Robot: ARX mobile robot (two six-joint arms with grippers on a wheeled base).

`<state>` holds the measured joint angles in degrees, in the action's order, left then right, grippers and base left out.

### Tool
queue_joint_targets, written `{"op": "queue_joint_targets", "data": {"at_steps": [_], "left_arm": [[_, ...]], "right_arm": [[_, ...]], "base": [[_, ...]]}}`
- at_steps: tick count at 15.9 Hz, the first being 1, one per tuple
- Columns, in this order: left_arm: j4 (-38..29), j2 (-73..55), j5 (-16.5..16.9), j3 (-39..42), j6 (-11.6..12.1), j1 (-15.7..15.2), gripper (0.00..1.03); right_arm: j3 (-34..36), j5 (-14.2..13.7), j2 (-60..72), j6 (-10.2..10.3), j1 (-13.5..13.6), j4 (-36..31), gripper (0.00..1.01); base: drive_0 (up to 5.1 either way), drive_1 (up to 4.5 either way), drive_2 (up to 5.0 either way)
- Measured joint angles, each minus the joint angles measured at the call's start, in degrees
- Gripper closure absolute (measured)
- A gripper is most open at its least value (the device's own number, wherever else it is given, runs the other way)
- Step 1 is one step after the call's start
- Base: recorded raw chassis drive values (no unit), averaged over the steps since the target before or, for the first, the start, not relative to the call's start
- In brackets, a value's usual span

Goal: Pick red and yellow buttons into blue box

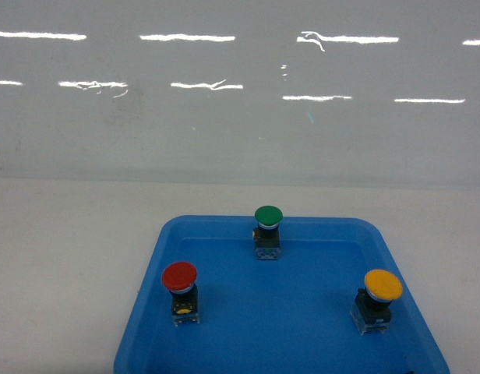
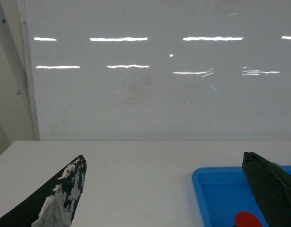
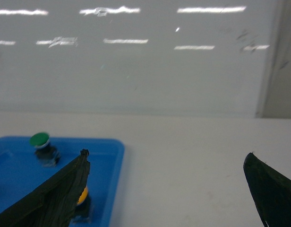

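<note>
1. We see a shallow blue plastic tray (image 1: 224, 343) w/ rounded corners and a low raised rim, lying flat on a matte white table (image 1: 68, 257), against a glossy white wall (image 1: 240, 117) that mirrors strip lights.
2. Red mushroom-head push button (image 1: 179, 276): stands upright on the tray's left side, long axis vertical, smooth round cap up, black-and-clear switch block below w/ a small yellow spot on its front.
3. Yellow mushroom-head push button (image 1: 382, 285): upright on the tray's right side, axis vertical, domed cap up, over a black and clear plastic block. Well apart from the red one.
4. Green mushroom-head push button (image 1: 268, 216): upright near the tray's far rim, between the other two and further back; cap up, same kind of block.
5. The deep blue crate is the tray itself, seen in every view.
6. Left end effector (image 2: 166, 198): open, empty; two dark tapered fingers (image 2: 65, 198) far apart, the left one w/ chipped whitish patches. It sits over bare table left of the tray; a bit of the red cap shows at the bottom edge by the right finger.
7. Right end effector (image 3: 166, 189): open, holding nothing; dark fingers (image 3: 55, 194) spread wide. The near finger overlaps the tray's right part in the wrist view, w/ the yellow cap peeking beside it; it isn't touching. Green button visible further back.
</note>
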<state>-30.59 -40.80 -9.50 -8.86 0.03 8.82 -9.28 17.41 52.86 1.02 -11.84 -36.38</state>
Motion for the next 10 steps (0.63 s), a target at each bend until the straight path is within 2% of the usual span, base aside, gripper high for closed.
{"op": "queue_joint_targets", "data": {"at_steps": [1,2,3,4,5,6,7,8,9,10], "left_arm": [[0.6,-7.3,-0.7,-4.1,0.9,2.9,0.05],[-0.8,-11.5,-1.8,-5.7,1.6,3.5,0.05],[-0.7,-14.6,-2.2,-7.0,1.9,3.8,0.05],[0.0,-18.4,-3.7,-8.6,2.6,3.8,0.05],[2.4,-20.0,-3.1,-10.1,3.0,3.5,0.05],[1.7,-20.9,-3.1,-10.3,3.4,3.5,0.05],[1.9,-21.2,-3.1,-10.3,3.9,3.5,0.05],[1.8,-21.3,-3.1,-10.3,4.3,3.5,0.05],[1.8,-21.2,-3.0,-10.3,4.6,3.5,0.05],[1.8,-21.2,-3.0,-10.3,4.8,3.5,0.05]], "right_arm": [[-3.5,1.4,7.3,-1.0,2.1,0.3,0.03],[-5.9,2.4,11.4,-2.1,3.8,1.9,0.03],[-7.5,2.4,14.4,-3.1,5.6,2.2,0.03],[-11.7,5.4,19.0,-5.6,8.5,7.3,0.03],[-14.6,7.5,22.3,-8.0,11.7,10.9,0.03],[-15.4,8.1,24.2,-8.8,13.6,9.8,0.03],[-16.0,7.0,26.3,-10.0,15.4,7.7,0.03],[-16.7,5.0,28.3,-10.3,16.5,6.4,0.03],[-16.9,3.3,29.6,-10.4,16.7,6.7,0.03],[-16.8,3.0,29.5,-10.6,16.7,6.4,0.03]], "base": [[0.0,0.00,0.0],[0.0,0.00,0.0],[0.0,0.00,0.0],[0.0,0.00,0.0],[0.0,0.00,0.0],[0.0,0.00,0.0],[0.0,0.00,0.0],[0.0,0.00,0.0],[0.0,0.00,0.0],[0.0,0.00,0.0]]}}
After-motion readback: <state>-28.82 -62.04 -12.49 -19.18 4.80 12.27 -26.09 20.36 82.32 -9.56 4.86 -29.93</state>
